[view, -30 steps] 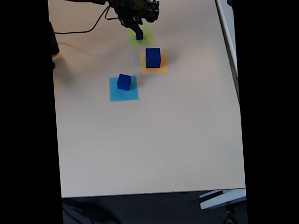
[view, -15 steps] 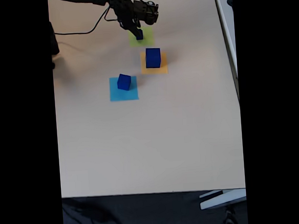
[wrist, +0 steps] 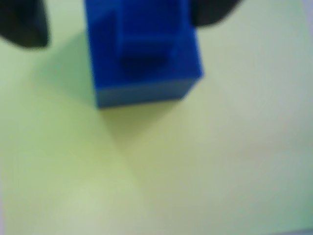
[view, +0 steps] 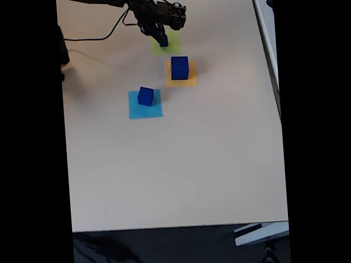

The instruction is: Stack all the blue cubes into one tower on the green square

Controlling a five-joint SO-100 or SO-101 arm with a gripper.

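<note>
On the worktop (view: 166, 168), the gripper (view: 162, 37) is closing on the small blue cube (wrist: 144, 54), which sits on the green square (wrist: 195, 161). Medium cube (view: 146, 96) rests on light blue paper (view: 135, 112), large cube (view: 179, 68) on orange paper (view: 181, 82).

Pale table under soft, even light

In the fixed view the beige table (view: 178, 167) meets dark floor (view: 172, 252) below its near edge; a second pale surface (view: 265, 17) lies just beyond its right edge.

We took it for an office or lab: a plain beige table (view: 166, 168) stood over dark carpet (view: 172, 252).
</note>
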